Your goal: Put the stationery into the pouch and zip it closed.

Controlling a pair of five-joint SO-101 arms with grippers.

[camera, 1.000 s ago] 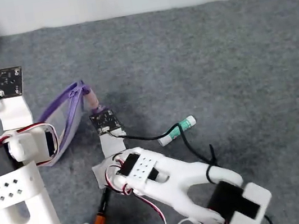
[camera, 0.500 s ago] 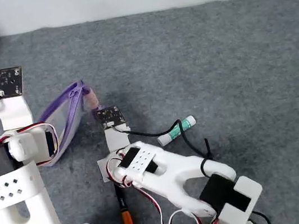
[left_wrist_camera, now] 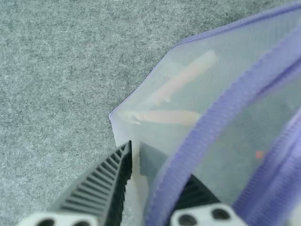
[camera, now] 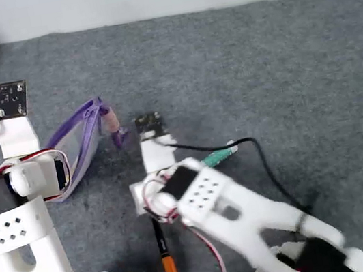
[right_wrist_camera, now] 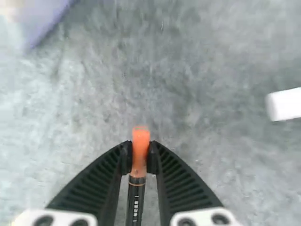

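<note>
1. Right hand (right_wrist_camera: 139, 153), near the desk's (camera: 281, 65) near edge, centre: clamped on the pen (camera: 161, 246), an orange tip showing between the fingertips. From above, the pen's black barrel lies near-to-far and ends in orange toward the near edge.
2. Green-and-white stick (camera: 221, 156), mid-desk, just beside the right arm and partly under its cable: loose.
3. Pouch (camera: 79, 142), left of centre, far-left of the pen: purple zip edges parted. Its opening appears turned toward the right hand, the nearer free arm for loading.
4. Left hand (left_wrist_camera: 155, 165): pinched together on the pouch's wall. Its wrist view adds pale sticks (left_wrist_camera: 181, 82) inside the pouch.
</note>
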